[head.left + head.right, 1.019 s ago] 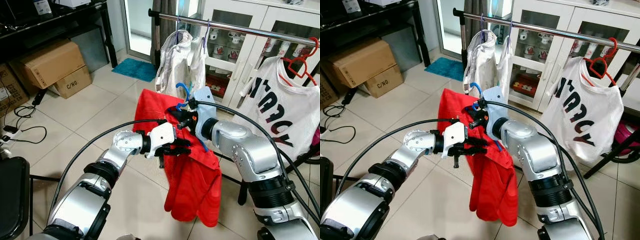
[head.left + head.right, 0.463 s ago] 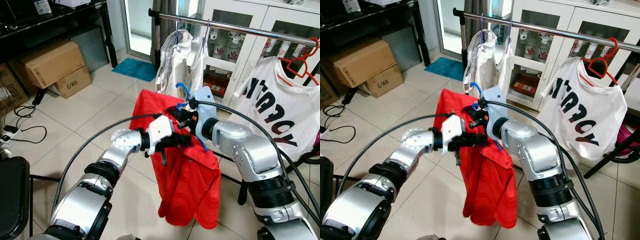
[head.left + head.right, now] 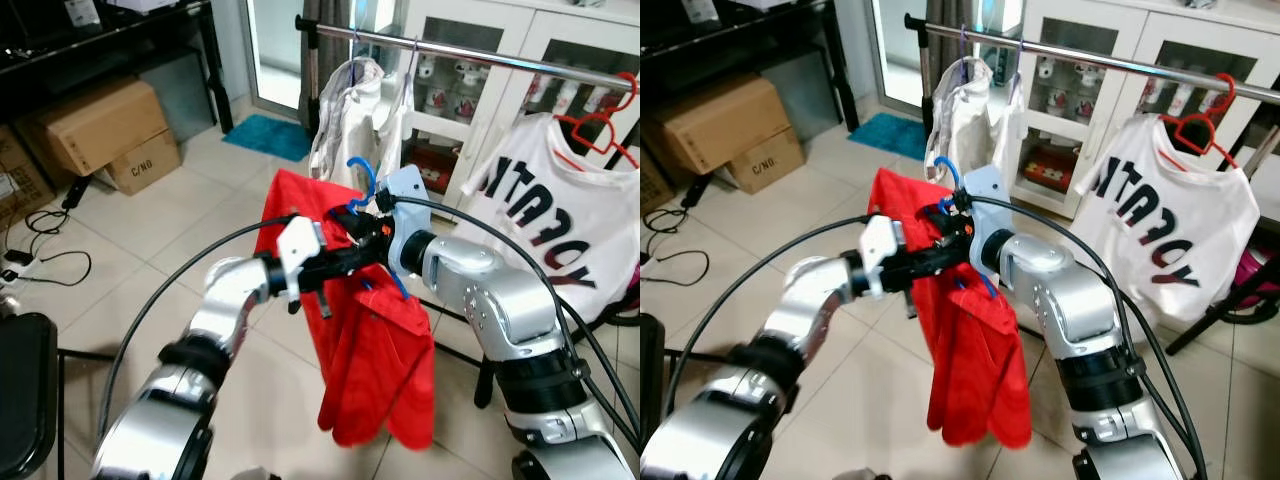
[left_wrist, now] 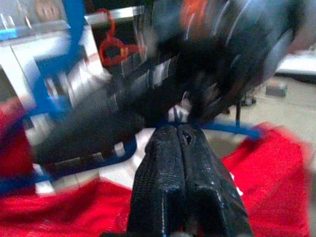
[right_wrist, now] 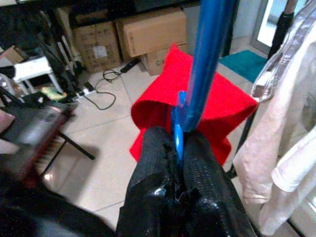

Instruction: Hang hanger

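Observation:
A blue hanger point(image 3: 362, 182) carries a red garment point(image 3: 385, 370) that hangs in front of me, above the tiled floor. My right gripper point(image 5: 177, 136) is shut on the hanger's blue neck just below the hook. My left gripper point(image 4: 178, 129) reaches in from the left, its fingers pressed together, tips right by the hanger's blue bar and the right gripper point(image 3: 362, 226). I see nothing between the left fingers. The metal clothes rail point(image 3: 480, 55) runs across behind, a little above the hook.
On the rail hang pale garments point(image 3: 365, 110) at its left end and a white printed T-shirt point(image 3: 560, 210) on a red hanger point(image 3: 605, 125) to the right. A white cabinet point(image 3: 470, 110) stands behind. Cardboard boxes point(image 3: 95, 125), floor cables point(image 3: 45, 250) and a teal mat point(image 3: 268, 137) are on the left.
My left gripper has risen up to the right gripper. The hanger and red garment sit slightly higher, and the garment's lower part has swung.

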